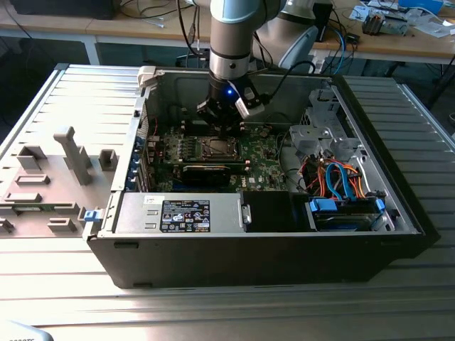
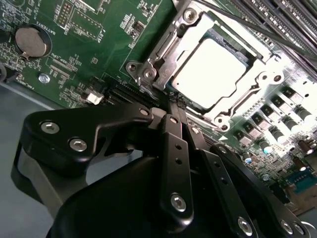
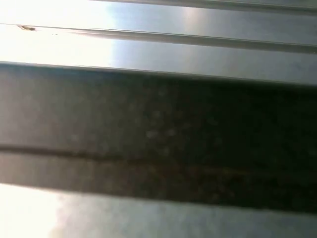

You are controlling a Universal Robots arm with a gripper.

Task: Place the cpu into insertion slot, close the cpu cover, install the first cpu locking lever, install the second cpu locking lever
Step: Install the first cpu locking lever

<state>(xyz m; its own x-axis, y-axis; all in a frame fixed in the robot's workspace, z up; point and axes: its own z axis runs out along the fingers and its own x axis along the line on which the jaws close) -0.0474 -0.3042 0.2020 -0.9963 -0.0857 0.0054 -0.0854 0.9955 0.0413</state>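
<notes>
The cpu (image 2: 213,67) lies flat in the insertion slot (image 2: 257,82), its pale face glaring in the light. The silvery cpu cover (image 2: 171,47) lies down around it as a frame. A thin locking lever (image 2: 237,27) runs along the socket's far side. My gripper (image 2: 174,101) is shut with nothing between its black fingers (image 2: 171,134), its tips at the socket's near corner by a metal hook (image 2: 148,74). In the exterior view the gripper (image 1: 222,129) hangs inside the open computer case, just above the insertion slot (image 1: 217,148) on the green board.
A long black card (image 1: 206,170) sits just in front of the socket. The power supply (image 1: 185,213) and the drive cage with blue and orange cables (image 1: 341,181) line the case front and right. Grey fixtures (image 1: 64,163) stand on the ribbed table at the exterior view's left.
</notes>
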